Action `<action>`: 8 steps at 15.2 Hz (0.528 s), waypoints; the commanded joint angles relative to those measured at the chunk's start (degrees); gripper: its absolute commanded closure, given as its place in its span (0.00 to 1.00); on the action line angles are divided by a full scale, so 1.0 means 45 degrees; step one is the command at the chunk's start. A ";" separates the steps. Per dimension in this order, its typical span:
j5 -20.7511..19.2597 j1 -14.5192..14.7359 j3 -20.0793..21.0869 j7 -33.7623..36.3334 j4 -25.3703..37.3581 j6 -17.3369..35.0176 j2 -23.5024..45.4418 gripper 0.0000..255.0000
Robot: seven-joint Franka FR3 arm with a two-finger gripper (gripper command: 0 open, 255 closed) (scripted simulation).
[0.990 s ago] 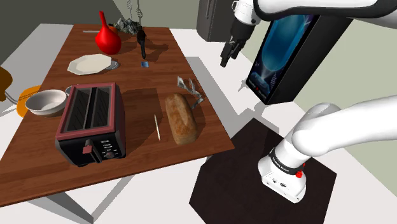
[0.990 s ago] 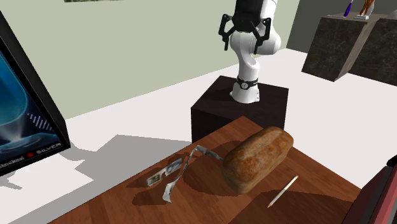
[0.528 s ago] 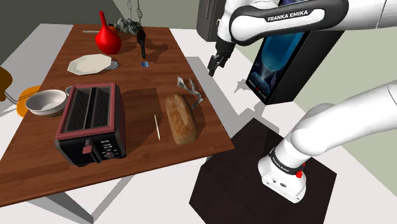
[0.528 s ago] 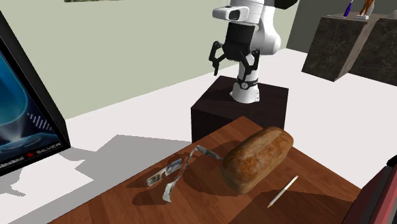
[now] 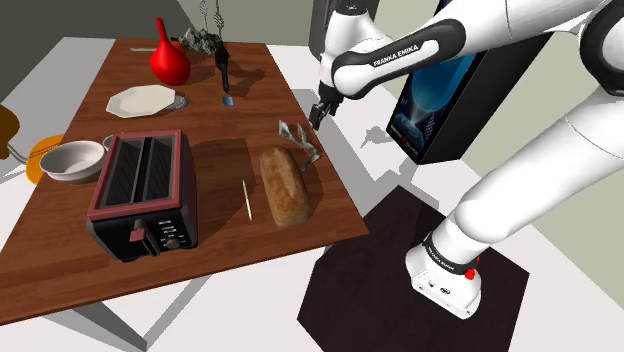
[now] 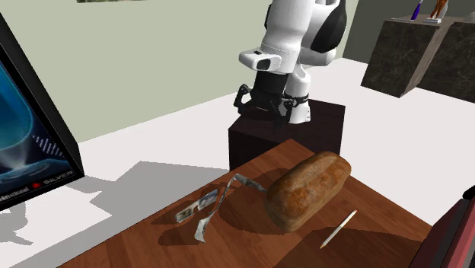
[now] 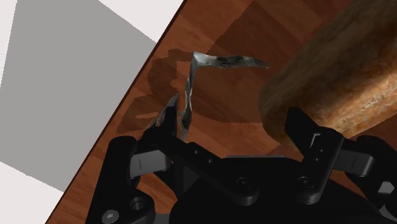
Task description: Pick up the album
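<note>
Step in hand: approach, no grasp yet. Gripper (image 5: 318,112) hangs above the table's (image 5: 230,120) edge w/ fingers spread apart and nothing between them; the wrist view shows the same gap.

Album (image 5: 298,142) reads as a thin, bent grey-silver sheet thing, partly standing up off the wood, right by the table edge. In the shoulder view the gripper sits at approx 1 o'clock from it, apart and higher. Bread loaf (image 5: 283,185) lies just beside the album, at approx 7 o'clock from it in that view. In the second exterior view the loaf (image 6: 308,189) is at 2–3 o'clock from the album (image 6: 209,205), and the gripper (image 6: 263,110) is well off at approx 1 o'clock.

Next move, as I judge it: come down and in toward 7 o'clock (shoulder view), line the fingers up across one raised leaf, then close. Thin, crumpled shape means little to bite on; the loaf crowds one side, so keep the far finger off it.
</note>
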 commanded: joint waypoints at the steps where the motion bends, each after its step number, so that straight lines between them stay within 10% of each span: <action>1: -0.0691 -0.0165 0.0062 0.0499 0.0207 0.0773 0.1019 0.00; 8: -0.3268 -0.0243 -0.0309 0.2302 0.2031 0.2157 0.4495 0.00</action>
